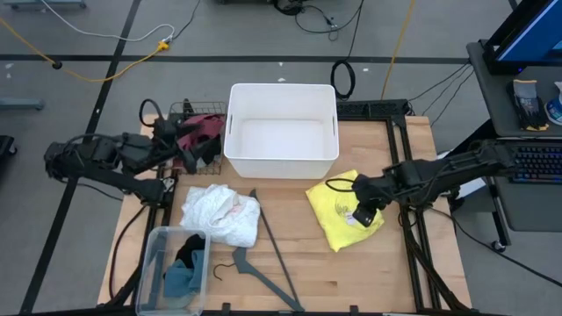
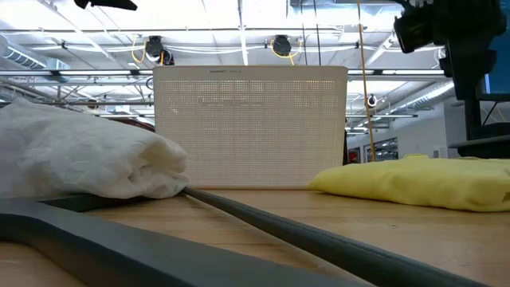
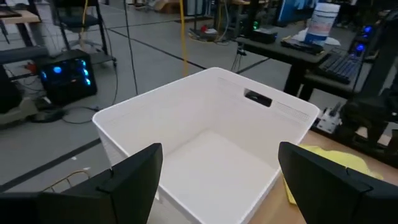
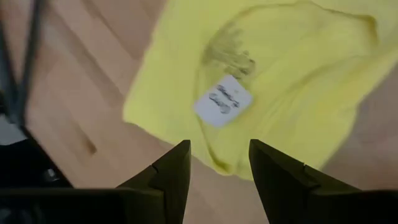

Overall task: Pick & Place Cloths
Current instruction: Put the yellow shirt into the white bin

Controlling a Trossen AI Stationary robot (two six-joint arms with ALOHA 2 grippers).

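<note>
Two dark fingers of the right gripper (image 4: pixel 214 165) hang just above the yellow cloth (image 4: pixel 280 93), partly open, with nothing between them. A small white tag (image 4: pixel 222 99) sits on the cloth right ahead of the fingers. The yellow cloth (image 1: pixel 342 209) lies flat on the table (image 1: pixel 351 272), on the right side, near the white bin (image 1: pixel 281 130).

The left gripper (image 3: pixel 217 180) is spread wide and holds nothing. It waits by the left rim of the white bin, looking into it. The bin looks bare inside.

A white cloth (image 1: pixel 219 215) lies in a heap on the left part of the table, beside a grey hanger (image 1: pixel 268 254). Black and teal cloths (image 1: pixel 183 268) sit in a small clear box (image 1: pixel 151 263) at the front left. A maroon cloth (image 1: pixel 200 130) rests in a wire basket (image 1: pixel 180 110) by the left arm.

It looks like the step now is picking up the yellow cloth. Next, the right gripper likely needs to go down, pinch the cloth, lift it, and carry it over the bin.
</note>
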